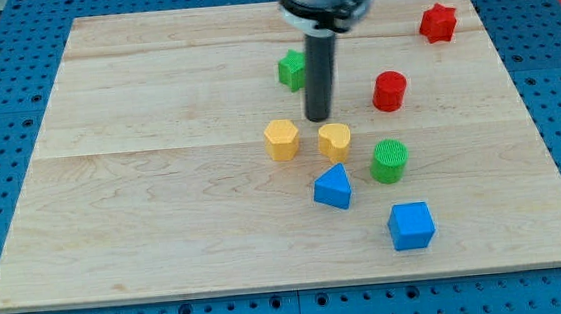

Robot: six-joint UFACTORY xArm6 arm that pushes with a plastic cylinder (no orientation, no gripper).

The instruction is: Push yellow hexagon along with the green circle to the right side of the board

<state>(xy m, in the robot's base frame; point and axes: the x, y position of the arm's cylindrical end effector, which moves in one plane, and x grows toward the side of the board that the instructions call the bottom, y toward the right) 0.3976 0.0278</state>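
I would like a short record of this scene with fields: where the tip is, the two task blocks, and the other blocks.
tip: my tip is above the gap between the two yellow blocks
yellow hexagon: left of the yellow heart
green circle: right of the heart
others: blue triangle, blue cube, red cylinder, red star, green block partly behind the rod

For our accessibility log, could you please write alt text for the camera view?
My tip rests just above and between a yellow hexagon and a yellow heart, on a wooden board. A green circle lies right of the heart.
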